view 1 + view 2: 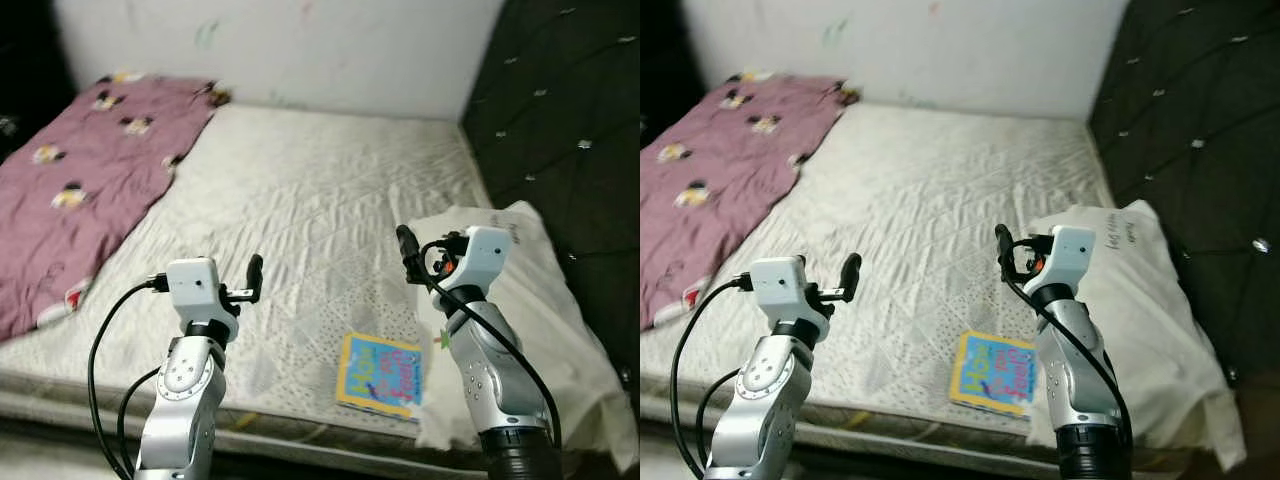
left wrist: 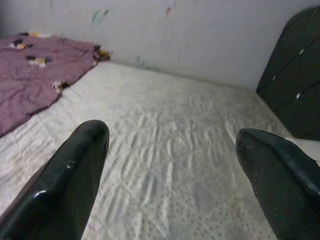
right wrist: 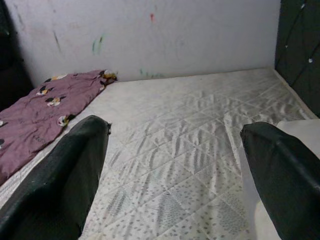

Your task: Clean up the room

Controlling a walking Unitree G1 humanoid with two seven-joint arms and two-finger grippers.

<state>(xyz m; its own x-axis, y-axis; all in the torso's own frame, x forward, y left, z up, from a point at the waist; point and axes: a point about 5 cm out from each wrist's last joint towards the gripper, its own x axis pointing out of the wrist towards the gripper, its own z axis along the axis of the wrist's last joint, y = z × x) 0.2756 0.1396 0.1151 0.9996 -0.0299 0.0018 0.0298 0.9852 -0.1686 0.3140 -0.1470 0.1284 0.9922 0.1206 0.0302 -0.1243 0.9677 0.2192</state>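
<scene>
A colourful book [image 1: 381, 374] lies flat on the white quilted mattress [image 1: 310, 200] near its front edge, next to a white pillow [image 1: 540, 310] on the right. A purple blanket [image 1: 80, 180] with a small printed pattern covers the mattress's left side. My left gripper [image 1: 255, 277] is raised over the front of the bed, left of the book, open and holding nothing. My right gripper [image 1: 406, 250] is raised above the pillow's inner edge, beyond the book, open too. In both wrist views the fingers [image 2: 75, 175] [image 3: 65, 170] stand wide apart over bare mattress.
A dark tufted headboard [image 1: 570, 130] runs along the right side of the bed. A white wall [image 1: 300, 50] with faint coloured marks stands behind. The mattress's front edge [image 1: 300, 420] is just below my arms.
</scene>
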